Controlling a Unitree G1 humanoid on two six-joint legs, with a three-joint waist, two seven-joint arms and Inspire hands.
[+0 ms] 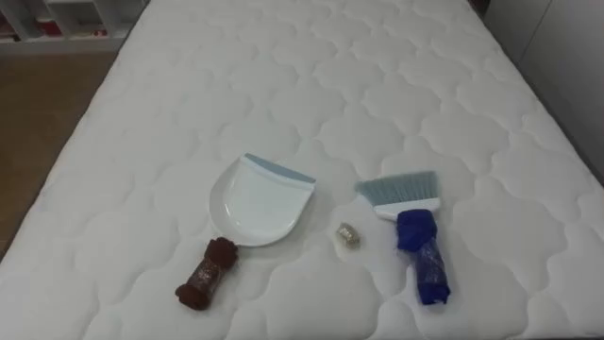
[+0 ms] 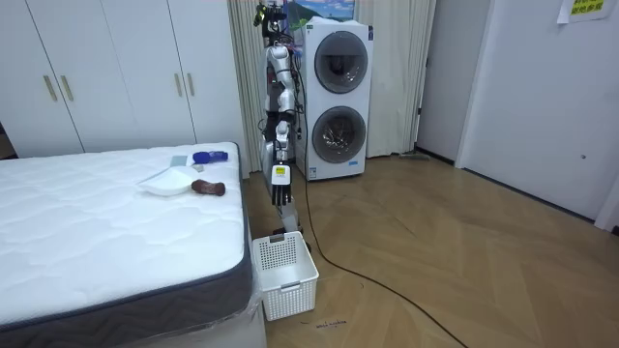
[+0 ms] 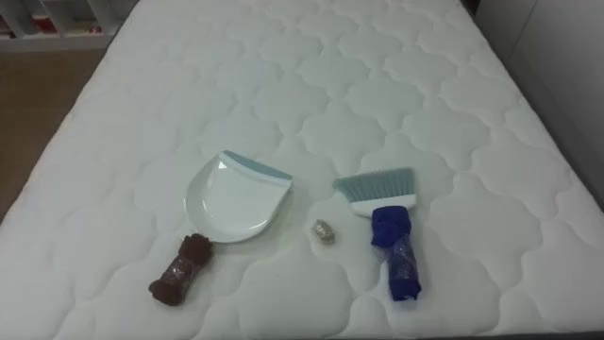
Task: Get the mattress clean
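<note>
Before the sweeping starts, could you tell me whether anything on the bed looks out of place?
One thing: a small crumpled scrap lies on the mattress between the dustpan and the brush, touching neither. It looks like loose litter; both tools lie flat.

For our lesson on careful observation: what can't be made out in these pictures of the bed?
1. Small scrap between dustpan and brush, eye views: too small to identify.
2. Both tools' handles, eye views: hidden under brown wrapping and blue wrapping.
3. Far end of the mattress, eye views: cut off by the top edge.
</note>
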